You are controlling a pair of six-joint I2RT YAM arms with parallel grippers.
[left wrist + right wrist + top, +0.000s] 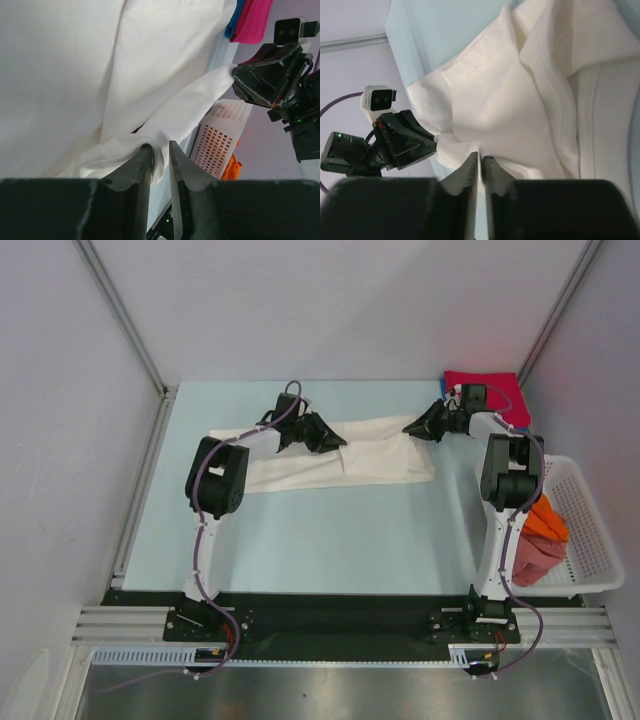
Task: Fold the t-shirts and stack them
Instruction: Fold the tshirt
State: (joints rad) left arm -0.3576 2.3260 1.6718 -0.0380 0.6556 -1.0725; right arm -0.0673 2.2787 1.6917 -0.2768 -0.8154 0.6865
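Note:
A white t-shirt [380,460] lies partly folded across the far middle of the light blue table. My left gripper [335,437] is over the shirt's middle, jaws pinched on a raised fold of the white cloth [160,150]. My right gripper [412,427] is further right, nearly closed on the hem [480,157]. The cloth stretches between the two grips, lifted off the table. A red t-shirt [480,383] lies on a blue one [522,405] at the back right corner.
A white lattice basket [600,540] stands at the right edge beside the right arm, holding an orange t-shirt [548,520] and a pinkish-red one [538,558]. Grey walls and metal frame posts close in the table on three sides.

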